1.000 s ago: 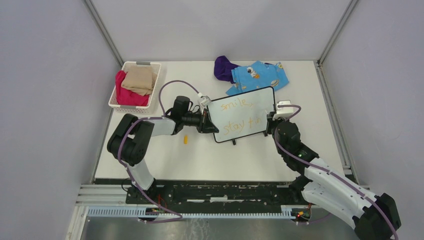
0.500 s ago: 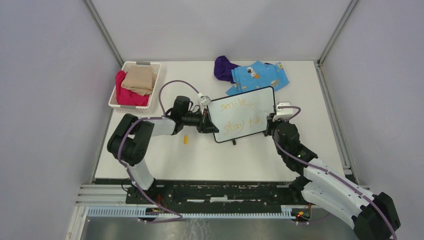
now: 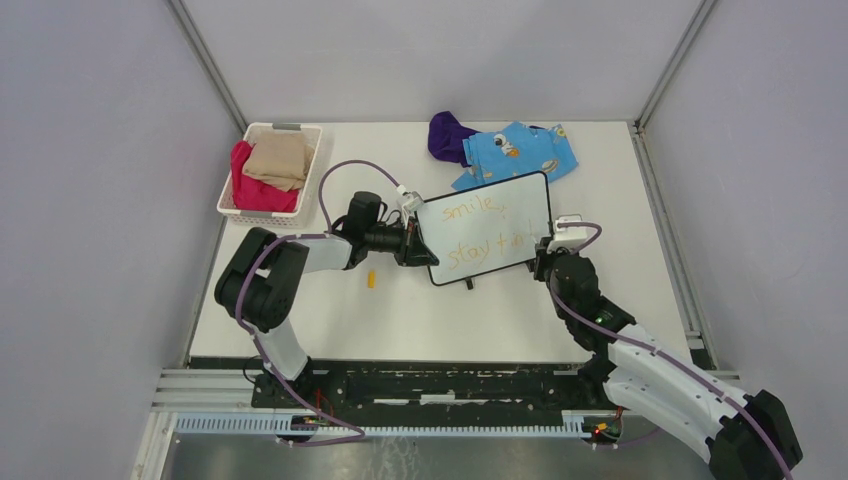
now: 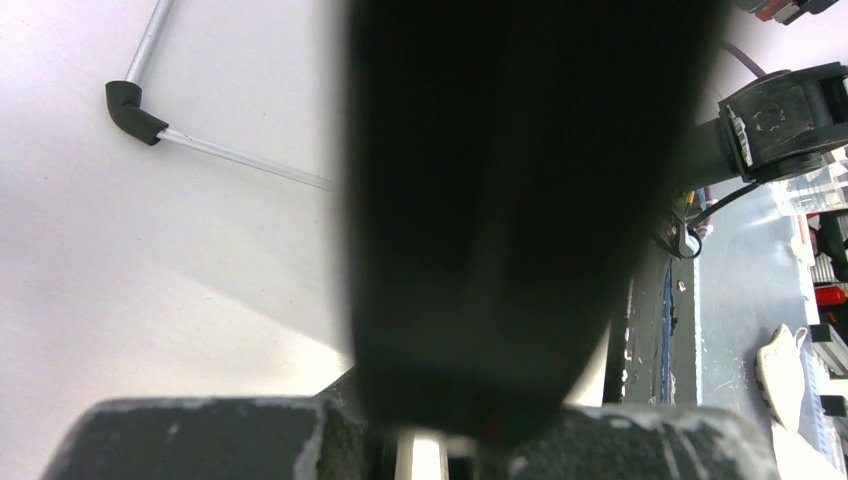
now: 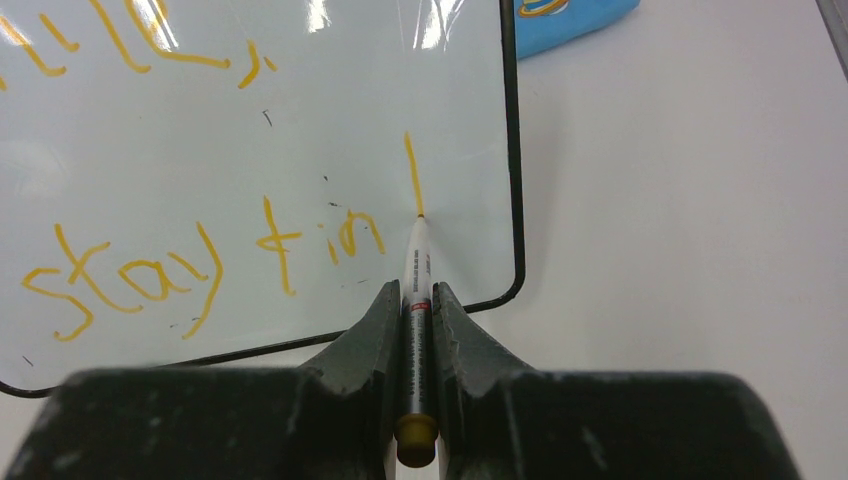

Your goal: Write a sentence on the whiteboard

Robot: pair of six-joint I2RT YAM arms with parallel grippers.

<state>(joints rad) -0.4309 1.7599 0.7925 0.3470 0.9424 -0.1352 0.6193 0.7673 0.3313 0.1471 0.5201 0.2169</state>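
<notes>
The whiteboard (image 3: 505, 205) stands tilted mid-table in the top view. The sentence (image 3: 465, 252) is in thin orange letters, "smile," above "stay tin". My left gripper (image 3: 416, 245) is shut on the board's left edge; a dark blur (image 4: 520, 200) fills the left wrist view. My right gripper (image 3: 544, 258) is at the board's lower right corner. In the right wrist view the right gripper (image 5: 416, 292) is shut on an orange marker (image 5: 417, 250). Its tip touches the whiteboard (image 5: 330, 120) at the bottom of a fresh vertical stroke (image 5: 411, 170) right of "stay tin" (image 5: 150, 280).
A small orange cap (image 3: 371, 279) lies on the table left of the board. A white basket (image 3: 226, 205) with red and beige cloths stands at the back left. A blue patterned cloth (image 3: 520, 150) and a purple cloth (image 3: 447, 135) lie behind the board.
My right gripper has drawn back towards the near edge with the marker, and a new vertical stroke now stands after "tin". The left gripper and the board have not moved.
</notes>
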